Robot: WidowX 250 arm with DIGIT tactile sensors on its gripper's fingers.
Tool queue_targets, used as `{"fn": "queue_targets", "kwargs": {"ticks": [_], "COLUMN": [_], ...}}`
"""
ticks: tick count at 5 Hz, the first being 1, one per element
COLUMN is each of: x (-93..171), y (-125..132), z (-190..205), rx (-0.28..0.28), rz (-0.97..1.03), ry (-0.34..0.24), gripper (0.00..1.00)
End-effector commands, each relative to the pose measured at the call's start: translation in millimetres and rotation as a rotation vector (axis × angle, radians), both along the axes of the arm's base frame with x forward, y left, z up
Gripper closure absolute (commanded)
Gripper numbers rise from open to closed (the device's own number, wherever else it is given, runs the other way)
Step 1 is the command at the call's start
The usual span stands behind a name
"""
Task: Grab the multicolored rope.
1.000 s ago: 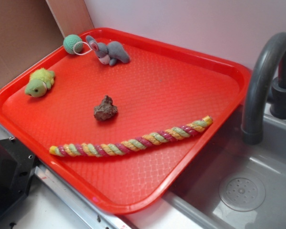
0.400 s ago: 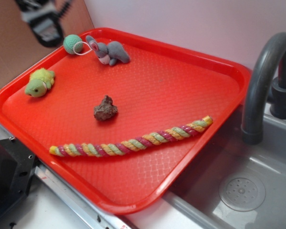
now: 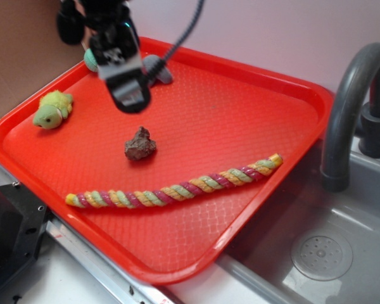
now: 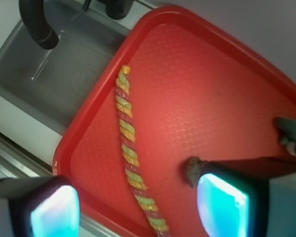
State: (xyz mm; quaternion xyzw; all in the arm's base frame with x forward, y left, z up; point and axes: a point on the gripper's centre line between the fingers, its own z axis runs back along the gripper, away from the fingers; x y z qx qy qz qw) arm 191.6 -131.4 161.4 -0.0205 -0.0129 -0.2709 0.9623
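Across the near half of the red tray [image 3: 253, 82] lies the multicolored rope [image 3: 177, 190], a twisted cord of yellow, pale green and magenta strands stretched out in a gentle curve from the tray's near-left part toward its right rim, next to the grey sink [image 3: 342, 253]. Nothing touches it. Above the tray's far-left part hangs the hand [image 3: 132, 101], black with a pale plate on its side and a cable trailing up behind it; it stands well apart from the rope and has hold of nothing. In the wrist view its two fingers [image 4: 222, 197] sit far apart at the bottom edge, their pads glowing pale blue, with the rope [image 4: 130, 163] running lengthwise between them on the tray below. A small brown lump [image 3: 140, 144] rests near the tray's middle, between the hand and the rope. A green-yellow plush turtle [image 3: 52, 109] sits by the left rim. A grey plush mouse [image 3: 157, 68] and a teal ball [image 3: 92, 60] lie at the far corner, partly hidden behind the arm. A dark curved faucet [image 3: 351, 101] rises over the sink.
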Motion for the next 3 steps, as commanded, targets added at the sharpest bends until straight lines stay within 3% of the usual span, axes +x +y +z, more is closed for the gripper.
{"fn": "queue_targets", "kwargs": {"ticks": [1,2,3], "x": [5.0,7.1,1.4], "y": [-9.9,-13.0,-21.7], "z": [-67.6,-99.1,-114.7], "rx": [0.011,-0.021,0.029], "rz": [0.041,-0.041,-0.081], "ry": [0.109,0.123,0.143], "gripper": [0.0,0.0,0.0]}}
